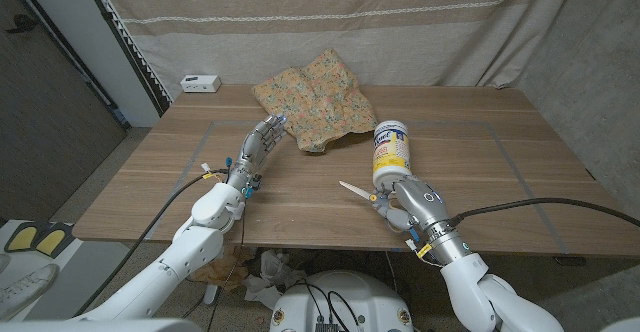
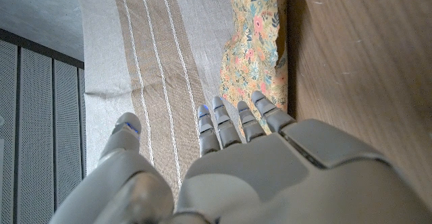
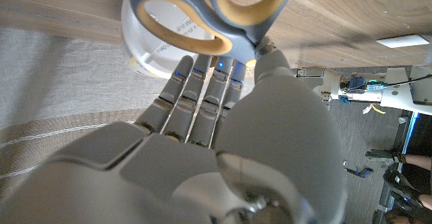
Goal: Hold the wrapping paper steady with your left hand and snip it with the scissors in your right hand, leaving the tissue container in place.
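Note:
The floral wrapping paper (image 1: 312, 102) lies crumpled at the table's far middle, also seen in the left wrist view (image 2: 260, 48). My left hand (image 1: 255, 150) reaches toward the paper's left edge with fingers straight and apart, holding nothing (image 2: 270, 177); its fingertips are just short of the paper. The white and yellow tissue container (image 1: 392, 152) lies on its side right of the paper's near corner. Right in front of the container, my right hand (image 1: 410, 204) grips the scissors (image 1: 358, 192), blades pointing left. Their grey and yellow handles (image 3: 209, 15) show above my fingers (image 3: 196, 96), with the container (image 3: 158, 38) close behind.
A small white box (image 1: 200, 83) sits at the table's far left corner. A striped curtain (image 1: 400, 12) hangs behind the table. Bare wood (image 1: 520, 172) stretches to the right of the container. A cable (image 1: 540, 208) trails from my right arm.

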You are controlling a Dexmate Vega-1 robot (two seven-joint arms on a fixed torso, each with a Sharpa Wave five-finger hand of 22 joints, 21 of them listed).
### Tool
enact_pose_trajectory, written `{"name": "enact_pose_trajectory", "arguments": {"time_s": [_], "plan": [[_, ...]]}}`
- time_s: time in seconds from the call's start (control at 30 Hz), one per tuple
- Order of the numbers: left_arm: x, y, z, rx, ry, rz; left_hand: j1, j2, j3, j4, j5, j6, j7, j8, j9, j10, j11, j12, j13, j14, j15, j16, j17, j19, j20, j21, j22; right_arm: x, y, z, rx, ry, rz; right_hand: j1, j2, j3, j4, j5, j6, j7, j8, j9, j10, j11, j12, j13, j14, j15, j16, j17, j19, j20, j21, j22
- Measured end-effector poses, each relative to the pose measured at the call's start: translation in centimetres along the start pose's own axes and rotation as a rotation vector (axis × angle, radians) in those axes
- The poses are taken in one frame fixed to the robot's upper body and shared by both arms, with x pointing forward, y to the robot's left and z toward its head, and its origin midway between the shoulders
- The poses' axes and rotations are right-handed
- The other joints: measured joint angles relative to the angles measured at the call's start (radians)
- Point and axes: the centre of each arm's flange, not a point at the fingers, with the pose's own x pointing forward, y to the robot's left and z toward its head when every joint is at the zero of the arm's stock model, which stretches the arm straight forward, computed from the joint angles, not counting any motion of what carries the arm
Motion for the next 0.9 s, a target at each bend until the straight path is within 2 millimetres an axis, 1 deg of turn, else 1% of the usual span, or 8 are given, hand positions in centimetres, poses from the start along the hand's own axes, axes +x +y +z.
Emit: {"name": "enact_pose_trajectory", "arguments": {"time_s": [0.1, 0.17, 0.33, 0.73, 0.9], "plan": [[0.0, 0.0, 0.1, 0.000, -0.001, 0.000, 0.000, 0.000, 0.000, 0.000, 0.000, 0.000, 0.000, 0.000, 0.000, 0.000, 0.000, 0.000, 0.000, 0.000, 0.000, 0.000, 0.000, 0.000, 0.000, 0.000, 0.000, 0.0, -0.3, 0.0, 0.012, -0.005, -0.008, 0.000, 0.000, 0.000, 0.000, 0.000, 0.000, 0.000, 0.000, 0.000, 0.000, 0.000, 0.000, 0.005, 0.004, 0.003, 0.000, 0.004, 0.000, 0.000, 0.000, 0.000], [-0.1, -0.1, 0.1, 0.000, -0.002, 0.000, 0.000, 0.000, 0.000, 0.000, 0.000, 0.000, 0.000, 0.000, 0.000, 0.000, 0.000, 0.000, 0.000, 0.000, 0.000, 0.000, 0.000, 0.000, 0.000, 0.000, 0.000, 0.1, -0.5, 0.1, 0.022, -0.008, -0.012, 0.000, 0.000, 0.000, 0.000, -0.001, 0.000, 0.000, -0.005, 0.000, 0.000, 0.000, 0.000, 0.005, 0.007, 0.000, 0.000, 0.005, 0.000, 0.000, 0.008, 0.000], [-0.1, -0.2, 0.2, 0.001, -0.003, -0.001, 0.000, 0.000, 0.000, 0.000, 0.000, 0.000, 0.000, 0.000, 0.000, 0.000, 0.000, 0.000, 0.000, 0.000, 0.000, 0.000, 0.000, 0.000, 0.000, 0.000, 0.000, 0.1, -1.1, 0.1, 0.052, -0.014, -0.027, 0.000, 0.000, 0.000, 0.000, -0.008, -0.005, 0.005, -0.005, 0.000, 0.000, 0.000, 0.007, 0.005, 0.009, -0.002, 0.000, 0.009, 0.000, 0.000, 0.008, 0.000], [-0.3, -0.4, 0.2, 0.003, -0.004, -0.004, 0.000, 0.000, 0.000, 0.000, 0.000, 0.000, 0.000, 0.000, 0.000, 0.000, 0.000, 0.000, 0.000, 0.000, 0.000, 0.000, 0.000, 0.000, 0.000, 0.000, 0.000, 0.0, -2.1, 0.1, 0.117, -0.023, -0.075, 0.000, 0.000, 0.003, -0.003, -0.016, -0.005, 0.005, -0.005, -0.001, 0.000, 0.000, 0.011, 0.005, 0.015, -0.004, 0.000, 0.014, 0.000, 0.000, 0.016, 0.000], [-0.3, -0.5, 0.3, 0.005, -0.004, -0.008, 0.000, 0.000, 0.000, 0.000, 0.000, 0.000, 0.000, 0.000, 0.000, 0.000, 0.000, 0.000, 0.000, 0.000, 0.000, 0.000, 0.000, 0.000, 0.000, 0.000, 0.000, 0.1, -2.5, 0.0, 0.137, -0.023, -0.090, 0.005, -0.005, 0.006, 0.001, -0.017, -0.005, 0.005, -0.008, -0.004, 0.000, 0.000, 0.011, 0.005, 0.018, -0.003, 0.000, 0.014, 0.000, 0.000, 0.016, 0.000]]}}
